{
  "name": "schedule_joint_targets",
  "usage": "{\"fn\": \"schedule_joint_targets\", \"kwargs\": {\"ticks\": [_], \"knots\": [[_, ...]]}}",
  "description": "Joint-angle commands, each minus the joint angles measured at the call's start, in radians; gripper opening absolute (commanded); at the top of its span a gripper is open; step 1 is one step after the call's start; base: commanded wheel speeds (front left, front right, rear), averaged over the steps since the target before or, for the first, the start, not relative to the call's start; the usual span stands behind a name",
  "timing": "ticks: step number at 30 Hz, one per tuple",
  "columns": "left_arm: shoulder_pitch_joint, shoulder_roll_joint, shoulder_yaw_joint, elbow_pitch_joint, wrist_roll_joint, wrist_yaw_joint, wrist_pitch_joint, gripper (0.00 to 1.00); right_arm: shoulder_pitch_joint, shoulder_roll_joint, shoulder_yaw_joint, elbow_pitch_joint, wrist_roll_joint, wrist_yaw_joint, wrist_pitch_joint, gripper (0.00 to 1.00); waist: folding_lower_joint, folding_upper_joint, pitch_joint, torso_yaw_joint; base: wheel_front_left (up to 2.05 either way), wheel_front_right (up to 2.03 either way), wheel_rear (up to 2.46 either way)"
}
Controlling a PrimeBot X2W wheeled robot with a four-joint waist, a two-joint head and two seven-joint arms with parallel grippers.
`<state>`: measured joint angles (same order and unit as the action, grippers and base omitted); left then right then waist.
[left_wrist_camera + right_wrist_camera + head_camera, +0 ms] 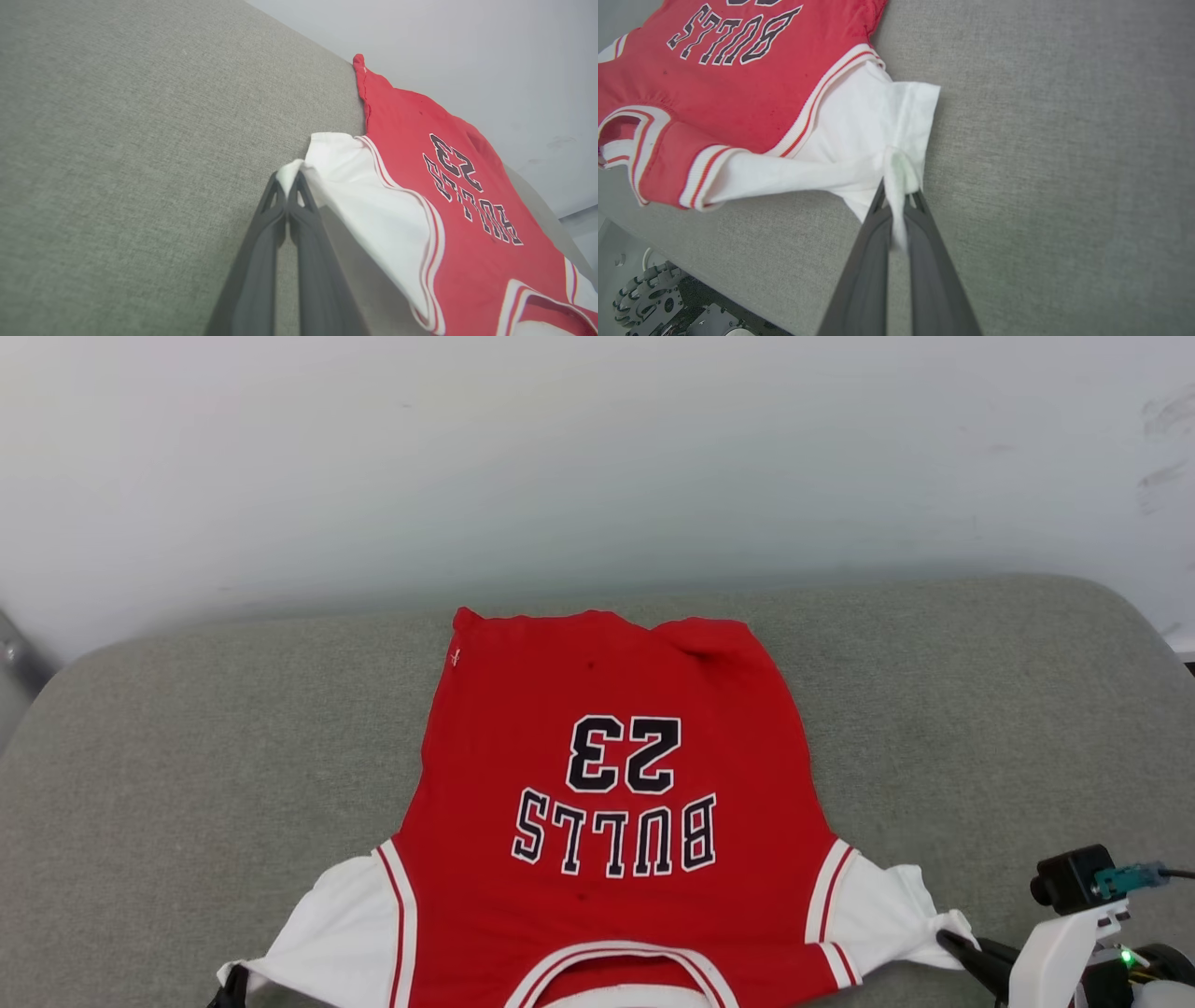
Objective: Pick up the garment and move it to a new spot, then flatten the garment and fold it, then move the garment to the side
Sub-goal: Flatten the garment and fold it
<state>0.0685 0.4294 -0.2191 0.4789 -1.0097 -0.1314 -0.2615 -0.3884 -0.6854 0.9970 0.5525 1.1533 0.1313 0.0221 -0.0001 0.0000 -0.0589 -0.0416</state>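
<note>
the left gripper [287,179] has two long, matte dark-grey fingers [252,280] with triangular cut-outs near their narrow tips. the right gripper [899,198] looks the same. its wrist has a white moulded bracket [1060,947] with a small black camera [1069,879], a teal connector [1130,875], a dark cable [1178,873] and a green light [1127,957]. the base has a grey roller wheel [649,289].

Red garment [607,784] flat, print up.
</note>
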Motion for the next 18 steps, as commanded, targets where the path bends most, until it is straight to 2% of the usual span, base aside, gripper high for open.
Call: {"fn": "schedule_joint_targets", "kwargs": {"ticks": [1,15,18], "knots": [[0.025,-0.001,0.013,-0.008,0.010,0.001,-0.004,0.00,0.022,-0.016,0.008,-0.006,0.006,-0.001,-0.008,0.00,0.0001,0.0000,-0.002,-0.001,0.00,0.00,0.00],[0.204,-0.055,0.119,-0.111,0.051,0.001,-0.004,0.00,0.135,-0.110,0.079,-0.129,0.081,-0.001,-0.033,0.00,0.0001,0.0000,-0.006,-0.009,0.00,0.00,0.00],[0.209,-0.054,0.111,-0.105,0.064,0.001,-0.004,0.00,0.152,-0.119,0.084,-0.142,0.089,-0.001,-0.029,0.00,0.0001,0.0000,0.004,-0.005,0.00,0.00,0.00]]}}
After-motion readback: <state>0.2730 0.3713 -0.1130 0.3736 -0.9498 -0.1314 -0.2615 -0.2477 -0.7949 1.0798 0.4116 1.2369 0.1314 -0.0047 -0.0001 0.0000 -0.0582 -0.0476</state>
